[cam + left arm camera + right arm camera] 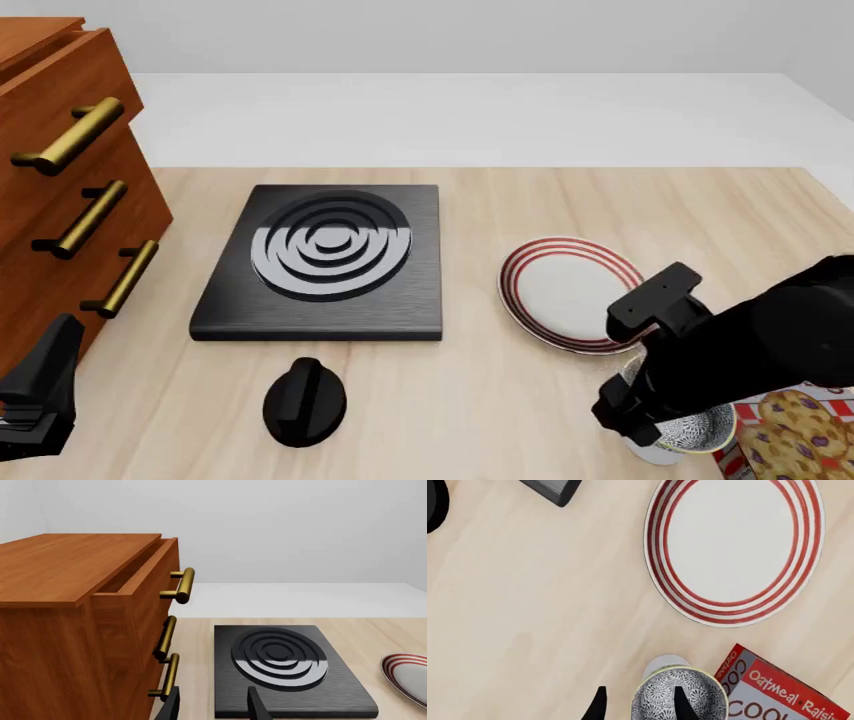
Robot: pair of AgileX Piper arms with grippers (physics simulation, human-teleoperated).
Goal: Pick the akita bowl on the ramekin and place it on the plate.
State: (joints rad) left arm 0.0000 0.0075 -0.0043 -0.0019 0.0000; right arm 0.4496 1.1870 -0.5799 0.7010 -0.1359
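Claw (637,707) on my right arm straddles the bowl's (677,697) rim, fingers spread and not yet closed; next I squeeze, lift off the ramekin (662,663), and carry to the plate (734,550) just beyond.

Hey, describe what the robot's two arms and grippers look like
Both are matte black. The right arm is bulky and rounded, with a boxy block on top. Each gripper, left gripper and right gripper, has two slim, tapered black fingers. No cables or markings show.

Akita bowl (677,697) atop ramekin (662,663), near plate (734,550).
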